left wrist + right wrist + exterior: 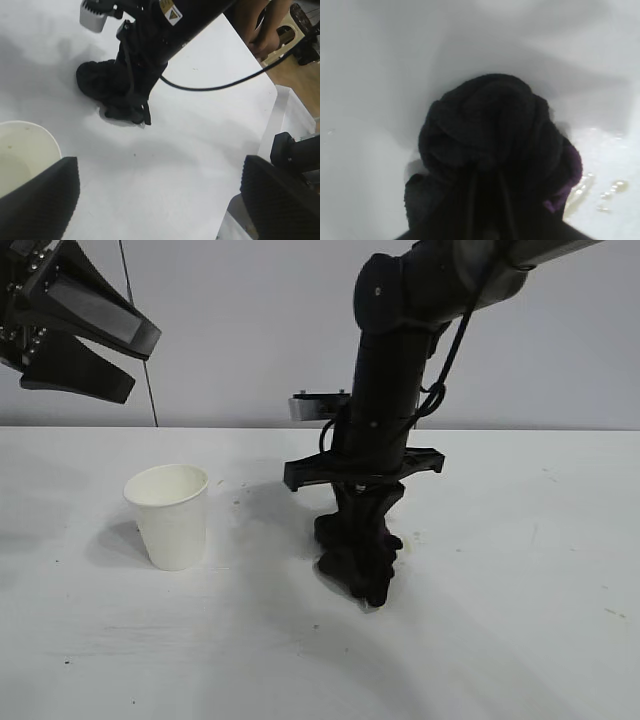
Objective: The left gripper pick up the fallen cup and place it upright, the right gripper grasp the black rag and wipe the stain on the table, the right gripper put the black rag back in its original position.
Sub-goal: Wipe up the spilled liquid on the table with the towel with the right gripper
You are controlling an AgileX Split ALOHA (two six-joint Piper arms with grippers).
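Observation:
The white paper cup [168, 515] stands upright on the table [500, 640], left of centre, and its rim also shows in the left wrist view [20, 155]. High above it, at the far left, my left gripper [85, 335] hangs open and holds nothing [160, 200]. My right gripper [362, 560] points straight down at mid-table, shut on the black rag [355, 550], which is bunched and pressed onto the tabletop. A yellowish stain [580, 192] with droplets peeks out beside the rag [490, 130] and shows faintly at its edge [398, 543].
A person's hand [265, 30] rests beyond the table's near edge. The right arm [385, 390] rises over mid-table with a looped cable [450, 350]. Bare tabletop lies to the right of the rag and in front of the cup.

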